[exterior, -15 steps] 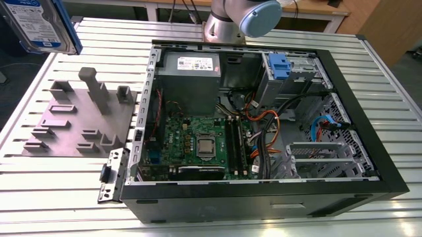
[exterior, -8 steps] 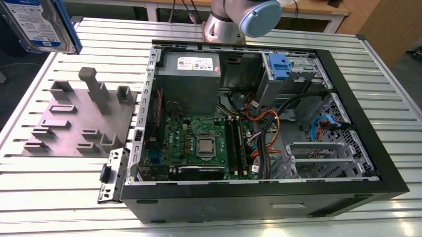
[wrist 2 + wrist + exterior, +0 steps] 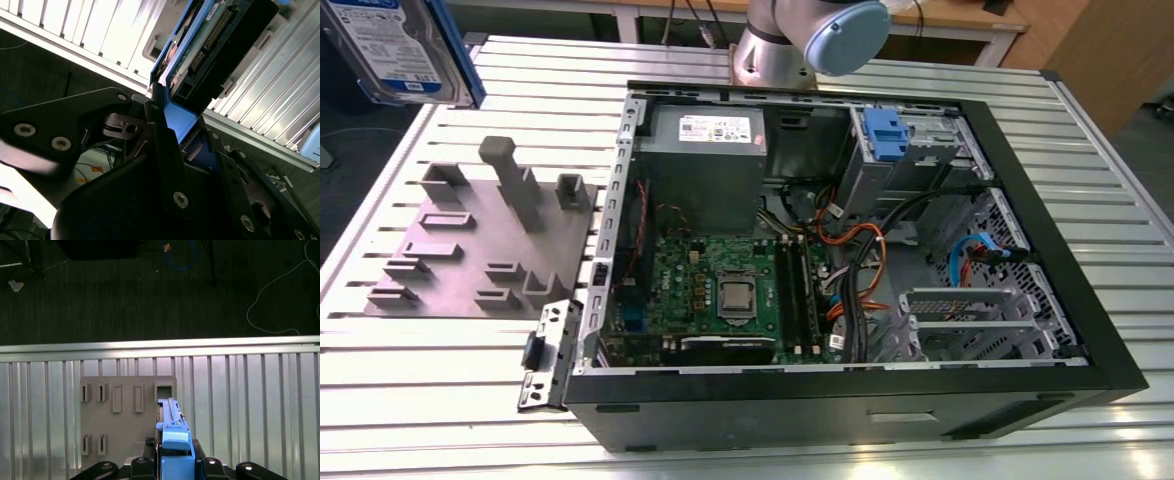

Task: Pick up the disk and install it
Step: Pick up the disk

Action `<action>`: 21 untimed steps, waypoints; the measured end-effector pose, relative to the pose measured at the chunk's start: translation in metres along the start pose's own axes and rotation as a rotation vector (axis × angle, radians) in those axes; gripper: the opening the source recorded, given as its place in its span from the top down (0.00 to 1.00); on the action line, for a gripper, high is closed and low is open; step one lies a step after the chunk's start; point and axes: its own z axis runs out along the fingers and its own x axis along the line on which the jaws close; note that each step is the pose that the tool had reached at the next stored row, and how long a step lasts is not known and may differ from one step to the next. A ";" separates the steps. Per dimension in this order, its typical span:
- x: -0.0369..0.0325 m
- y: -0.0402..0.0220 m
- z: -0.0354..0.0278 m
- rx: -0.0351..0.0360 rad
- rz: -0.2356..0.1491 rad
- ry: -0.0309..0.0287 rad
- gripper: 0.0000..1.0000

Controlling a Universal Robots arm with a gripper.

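The disk, silver with a white-and-blue label and a blue carrier bracket, hangs in the air at the exterior view's upper left, above the grey fixture plate. My gripper is shut on the blue bracket at one end of the disk, which the first wrist view shows edge-on. In the second wrist view my gripper clamps the blue bracket, and the disk shows its circuit-board side beyond the fingers. The open computer case lies toward the exterior view's right.
Inside the case a grey power-supply box sits at the back, a blue-tabbed drive bay beside it, and cables and the motherboard below. The fixture plate has upright posts. The arm's base stands behind the case. Beyond the slatted table is dark floor.
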 end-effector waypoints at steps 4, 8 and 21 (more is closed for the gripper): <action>0.0000 0.0000 -0.0016 0.0000 0.000 0.0000 0.64; 0.0000 0.0000 -0.0035 0.0001 0.000 0.0000 0.64; -0.0001 0.0000 -0.0080 0.0001 0.000 0.0000 0.64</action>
